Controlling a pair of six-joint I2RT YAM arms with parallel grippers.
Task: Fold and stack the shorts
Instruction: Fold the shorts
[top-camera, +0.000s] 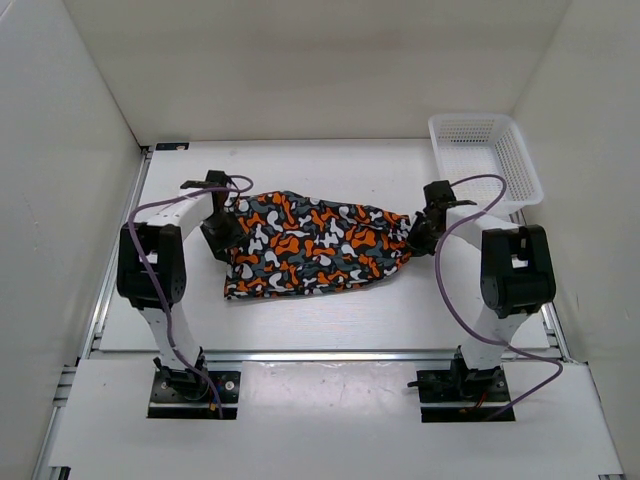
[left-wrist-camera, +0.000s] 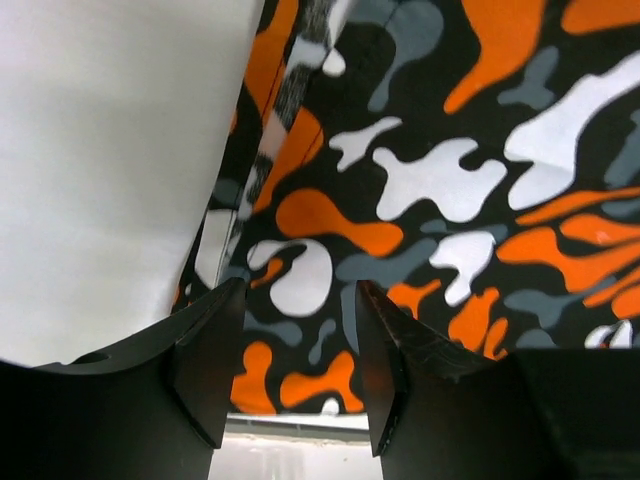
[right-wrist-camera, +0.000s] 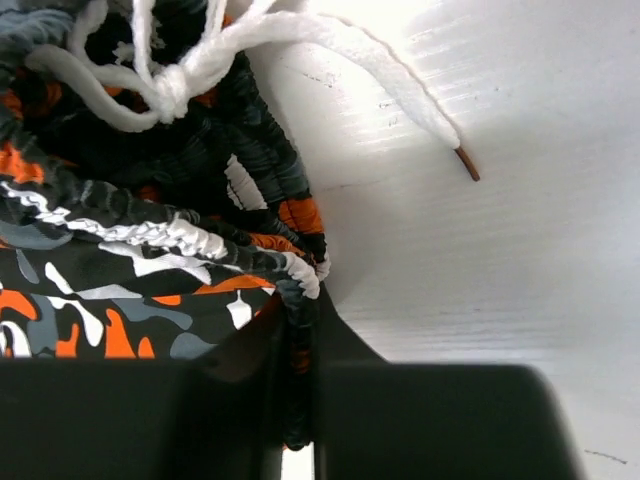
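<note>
While the shorts (top-camera: 315, 245) lie spread across the middle of the table (top-camera: 330, 320), the right hand (right-wrist-camera: 300, 350) is clamped on their waistband (white drawstring (right-wrist-camera: 300, 40) trailing beside it), and the left hand (left-wrist-camera: 298, 290) stands open over the opposite edge.

The shorts (top-camera: 315, 243) lie on the table (top-camera: 330, 320) between left pincer (top-camera: 222, 238) and right pincer (top-camera: 418, 235), basket (top-camera: 470, 122) seemingly apart, behind right.
</note>
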